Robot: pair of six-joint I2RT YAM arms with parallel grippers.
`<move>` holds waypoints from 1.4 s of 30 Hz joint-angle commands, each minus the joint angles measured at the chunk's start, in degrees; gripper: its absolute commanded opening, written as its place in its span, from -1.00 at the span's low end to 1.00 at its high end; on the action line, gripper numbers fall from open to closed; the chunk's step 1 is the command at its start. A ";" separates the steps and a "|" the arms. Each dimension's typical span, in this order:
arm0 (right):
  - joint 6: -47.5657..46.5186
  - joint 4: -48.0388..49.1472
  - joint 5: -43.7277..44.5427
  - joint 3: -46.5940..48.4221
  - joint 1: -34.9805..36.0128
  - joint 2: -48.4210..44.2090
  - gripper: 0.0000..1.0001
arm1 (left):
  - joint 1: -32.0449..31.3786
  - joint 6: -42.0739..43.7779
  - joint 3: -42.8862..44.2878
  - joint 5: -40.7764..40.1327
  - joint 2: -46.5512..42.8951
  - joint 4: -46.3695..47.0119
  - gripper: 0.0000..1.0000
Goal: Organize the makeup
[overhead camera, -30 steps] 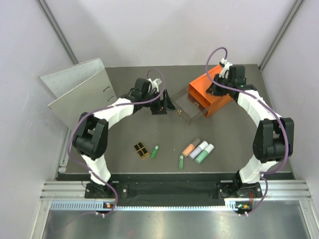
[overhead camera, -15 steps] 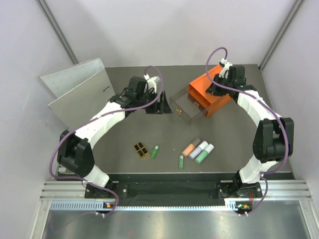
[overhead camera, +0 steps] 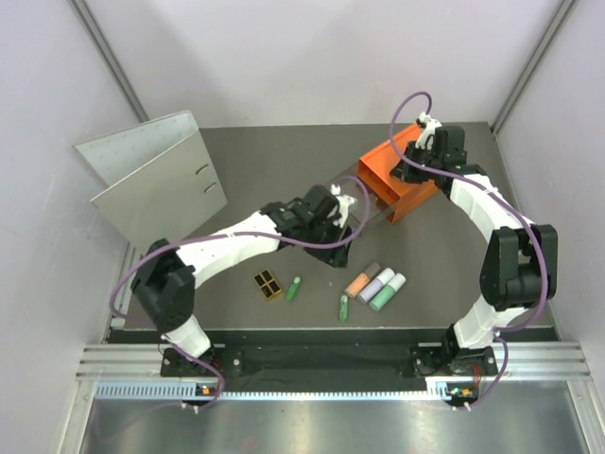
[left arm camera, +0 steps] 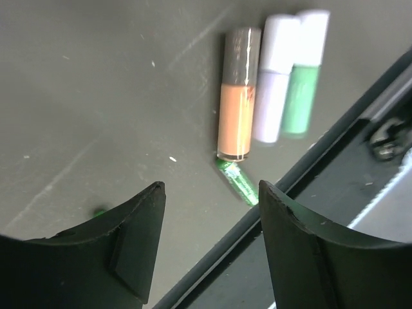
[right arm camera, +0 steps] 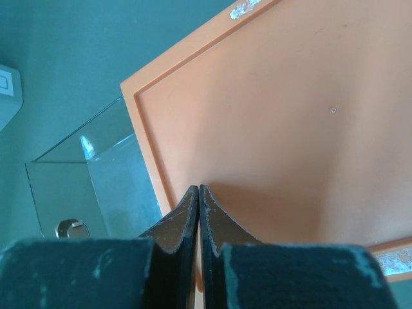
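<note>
Left tool point(left arm camera: 209, 192), jaws apart, is hovering over the orange tube point(left arm camera: 235, 106) at upper centre; light, stiff and slick, it is probably wanting a mid-barrel pinch.

The top camera sits high up over the near edge and looks down on the whole counter point(overhead camera: 284, 170) from far away. The left wrist camera looks down past the left pincer point(left arm camera: 209, 196), close to the counter, at the orange tube point(left arm camera: 237, 109) that the top view shows near the front. The right wrist camera looks past the right pincer point(right arm camera: 198, 196), very close to the orange drawer box point(right arm camera: 270, 129), which the top view shows at the back right.
</note>
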 commanded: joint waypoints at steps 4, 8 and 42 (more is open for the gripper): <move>-1.06 -7.49 1.98 -4.06 -0.51 0.91 -1.00 | -5.56 3.01 1.04 -7.47 5.90 0.91 0.30; -1.32 -7.40 1.89 -4.76 -0.59 0.91 -1.00 | -7.84 3.62 1.92 -9.23 7.75 2.76 0.34; -2.64 -7.13 0.58 -5.91 -0.51 2.41 -1.00 | -12.06 6.09 15.28 -9.93 26.04 0.74 -1.00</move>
